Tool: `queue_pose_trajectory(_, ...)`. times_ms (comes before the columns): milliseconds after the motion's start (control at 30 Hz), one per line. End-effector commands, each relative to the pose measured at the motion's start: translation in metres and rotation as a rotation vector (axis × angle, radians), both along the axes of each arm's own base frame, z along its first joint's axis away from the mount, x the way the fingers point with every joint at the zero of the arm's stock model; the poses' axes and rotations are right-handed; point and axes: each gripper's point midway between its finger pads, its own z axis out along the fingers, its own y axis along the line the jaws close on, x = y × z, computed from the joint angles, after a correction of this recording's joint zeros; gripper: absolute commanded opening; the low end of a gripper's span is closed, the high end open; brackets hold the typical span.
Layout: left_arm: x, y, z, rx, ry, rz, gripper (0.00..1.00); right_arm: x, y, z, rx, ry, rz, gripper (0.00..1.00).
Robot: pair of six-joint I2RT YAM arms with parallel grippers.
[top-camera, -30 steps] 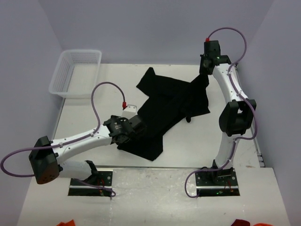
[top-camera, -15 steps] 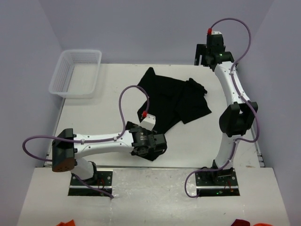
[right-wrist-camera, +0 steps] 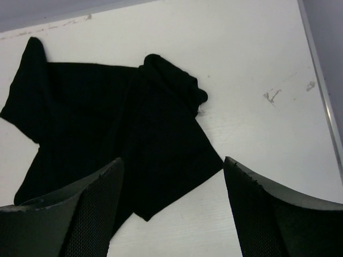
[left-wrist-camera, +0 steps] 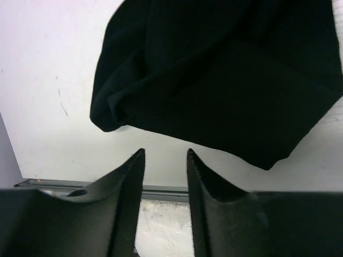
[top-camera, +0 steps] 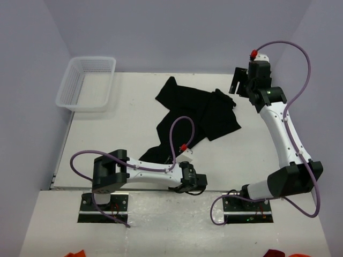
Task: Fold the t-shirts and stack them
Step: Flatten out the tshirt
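One black t-shirt (top-camera: 195, 115) is all I can see, rumpled and unfolded mid-tabletop (top-camera: 123, 107), so nothing's folded or stacked yet. Left gripper (left-wrist-camera: 165, 156) by the near edge: jaws slightly apart, empty. Right gripper (right-wrist-camera: 172, 160) above the far right corner: spread wide, empty. Only the overhead shows the basket (top-camera: 86, 83) at the far left corner.
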Motion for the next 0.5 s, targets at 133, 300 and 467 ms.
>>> queue_pose_trajectory(133,0.01,-0.001,-0.01,-0.023,-0.046,0.094,0.45,-0.019,0.013,0.01,0.077,-0.075,0.055,0.75)
queue_pose_trajectory(300,0.03,0.007,-0.021,-0.024,-0.097,0.146,0.39,-0.021,0.021,0.002,0.101,-0.06,0.083,0.75)
queue_pose_trajectory(467,0.046,0.01,-0.041,-0.046,-0.103,0.175,0.36,-0.019,0.024,-0.001,0.103,-0.059,0.091,0.75)
